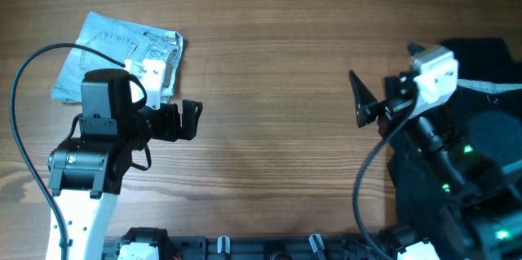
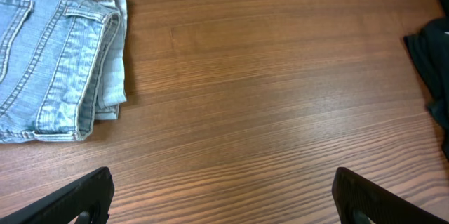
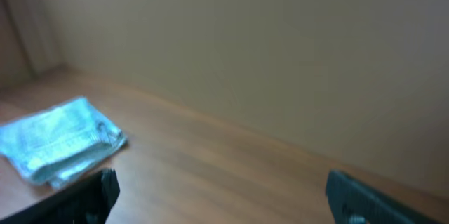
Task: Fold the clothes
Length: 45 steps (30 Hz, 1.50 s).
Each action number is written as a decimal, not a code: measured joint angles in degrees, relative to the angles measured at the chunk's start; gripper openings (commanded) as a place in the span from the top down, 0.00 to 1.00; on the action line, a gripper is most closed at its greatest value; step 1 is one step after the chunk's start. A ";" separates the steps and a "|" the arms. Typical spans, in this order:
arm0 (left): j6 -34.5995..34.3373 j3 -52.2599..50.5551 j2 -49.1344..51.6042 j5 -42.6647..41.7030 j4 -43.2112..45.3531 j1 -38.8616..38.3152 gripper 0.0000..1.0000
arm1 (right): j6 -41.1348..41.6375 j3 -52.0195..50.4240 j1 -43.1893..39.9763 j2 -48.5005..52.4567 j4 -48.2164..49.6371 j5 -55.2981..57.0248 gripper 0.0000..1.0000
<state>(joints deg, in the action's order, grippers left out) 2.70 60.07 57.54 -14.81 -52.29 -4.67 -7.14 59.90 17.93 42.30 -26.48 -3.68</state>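
Note:
The light blue denim shorts (image 1: 122, 56) lie folded into a compact stack at the table's far left, partly hidden by my left arm. They also show in the left wrist view (image 2: 56, 55) at upper left, with pocket stitching visible, and blurred in the right wrist view (image 3: 59, 140). My left gripper (image 1: 189, 120) is open and empty, to the right of the shorts and apart from them. My right gripper (image 1: 359, 101) is open and empty above bare wood at the right, raised and pointing left.
A pile of black garments (image 1: 473, 138) lies at the table's right side under my right arm; its edge shows in the left wrist view (image 2: 431, 62). Bare wooden tabletop (image 1: 277, 89) lies between the two grippers.

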 measured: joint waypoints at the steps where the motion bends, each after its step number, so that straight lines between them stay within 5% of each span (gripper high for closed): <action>1: 0.00 0.00 0.00 0.00 -0.04 0.00 0.00 | -0.31 -4.55 -1.33 -1.79 3.41 -0.42 0.00; 9: 0.00 0.00 0.02 0.02 -0.02 0.00 0.00 | -0.94 -39.85 -10.23 -23.69 19.26 -4.70 0.00; 19: 0.00 0.00 0.07 0.02 0.00 0.00 0.00 | 3.43 -59.25 -15.85 -41.31 34.18 -5.53 0.00; 45: 0.00 0.00 0.07 0.00 -0.02 0.00 0.00 | 4.55 -59.56 -15.91 -41.40 26.91 -5.01 0.00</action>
<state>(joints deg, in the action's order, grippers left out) 2.70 60.07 57.60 -14.81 -52.31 -4.67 -2.59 0.34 2.02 0.91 0.43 -8.69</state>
